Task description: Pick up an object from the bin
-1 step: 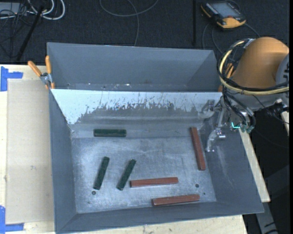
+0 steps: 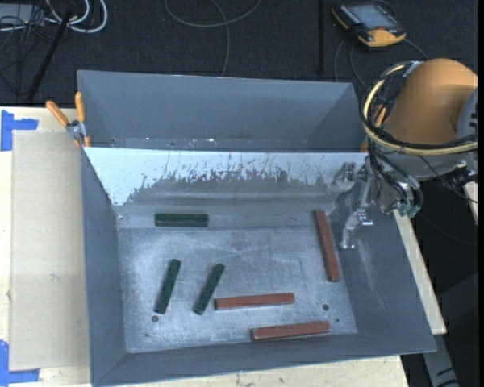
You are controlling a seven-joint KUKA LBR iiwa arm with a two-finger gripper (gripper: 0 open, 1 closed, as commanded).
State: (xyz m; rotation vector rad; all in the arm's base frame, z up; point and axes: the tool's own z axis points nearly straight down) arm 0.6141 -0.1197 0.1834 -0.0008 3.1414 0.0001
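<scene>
A: Bin status? Near side first.
B: Grey bin [image 2: 226, 111], six loose sticks lying flat on the floor. Three are red-brown, three dark green.
A: Nearest one?
B: The nearest red stick [image 2: 290, 330], lying left-right close to the near wall, right of centre. Just beyond it is the middle red stick [image 2: 254, 301], also left-right, shifted a little left. They are near each other but apart.
A: Greens?
B: Two are in the left half, about level with the middle red stick: the left green stick [image 2: 167, 285] and the second green stick [image 2: 209, 288]. Both are tilted the same way, far ends leaning right, side by side with a gap. The second one's near end is just beside the left end of the middle red stick. Can't tell if they touch.
A: Further back?
B: The right red stick [image 2: 327, 245] runs near-to-far along the right side, far end leaning slightly left. The far green stick [image 2: 181, 220] lies left-right at far left, at the foot of the far wall.
A: Gripper?
B: The gripper [image 2: 356, 216] is low by the right wall, just right of the far end of the right red stick, which is the closest stick to it. Contact: can't tell.
A: Spread or closed?
B: Can't tell from this angle. The orange cover [image 2: 431, 103] on the arm sits over the bin's far right corner.
</scene>
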